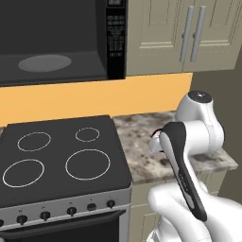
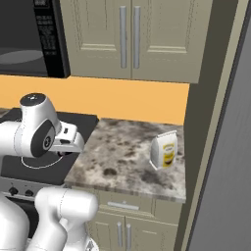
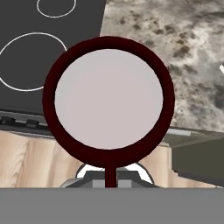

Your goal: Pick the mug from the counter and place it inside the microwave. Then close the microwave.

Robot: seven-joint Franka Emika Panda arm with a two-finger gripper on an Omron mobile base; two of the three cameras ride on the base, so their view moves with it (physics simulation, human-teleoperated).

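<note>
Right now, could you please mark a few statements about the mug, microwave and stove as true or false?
1. The end effector holds the mug clear of the counter. True.
2. The mug sits on the microwave turntable. False: it is in the end effector.
3. A pale packet with a yellow label stands on the counter. True.
4. The stove has six burner rings. False: four.
5. The microwave is closed. False: its inside shows.
</note>
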